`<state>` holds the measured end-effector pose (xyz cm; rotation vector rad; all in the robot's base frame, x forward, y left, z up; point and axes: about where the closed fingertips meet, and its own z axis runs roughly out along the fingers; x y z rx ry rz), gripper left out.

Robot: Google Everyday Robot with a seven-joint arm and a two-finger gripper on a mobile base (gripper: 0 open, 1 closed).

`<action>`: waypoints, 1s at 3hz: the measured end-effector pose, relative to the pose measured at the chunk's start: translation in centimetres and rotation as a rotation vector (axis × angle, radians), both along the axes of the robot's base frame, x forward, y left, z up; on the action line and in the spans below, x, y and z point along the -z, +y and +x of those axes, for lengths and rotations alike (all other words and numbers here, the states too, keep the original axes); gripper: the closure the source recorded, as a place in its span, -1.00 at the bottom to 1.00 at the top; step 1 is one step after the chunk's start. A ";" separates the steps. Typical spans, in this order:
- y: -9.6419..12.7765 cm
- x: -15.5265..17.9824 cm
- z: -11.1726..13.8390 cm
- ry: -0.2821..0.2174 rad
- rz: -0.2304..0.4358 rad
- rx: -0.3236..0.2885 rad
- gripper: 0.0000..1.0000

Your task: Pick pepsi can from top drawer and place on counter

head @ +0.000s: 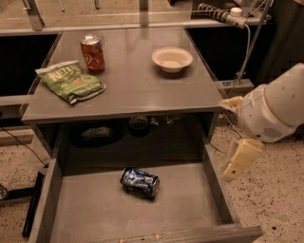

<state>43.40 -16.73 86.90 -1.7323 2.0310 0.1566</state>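
Note:
The pepsi can [139, 182], dark blue with white markings, lies on its side on the flat bottom of the open top drawer [190, 199], near the middle. The counter [137, 85] is the grey top of the cabinet above the drawer. My gripper [241, 160] hangs at the right, outside the drawer's right wall, below the white arm housing [275, 109]. It is apart from the can, to its right and a little higher, and holds nothing that I can see.
On the counter stand an orange-red soda can [92, 52] at the back left, a green chip bag [71, 81] at the left and a white bowl [172, 59] at the back right. Dark objects sit in the shelf space [137, 127]. A power strip and cable [223, 14] are behind the arm.

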 end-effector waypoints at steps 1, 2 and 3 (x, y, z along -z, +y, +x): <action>2.1 5.1 0.0 0.011 0.097 -0.018 -1.00; 2.1 5.0 -0.1 0.011 0.095 -0.019 -1.00; 3.6 7.6 -0.6 0.034 0.102 -0.019 -1.00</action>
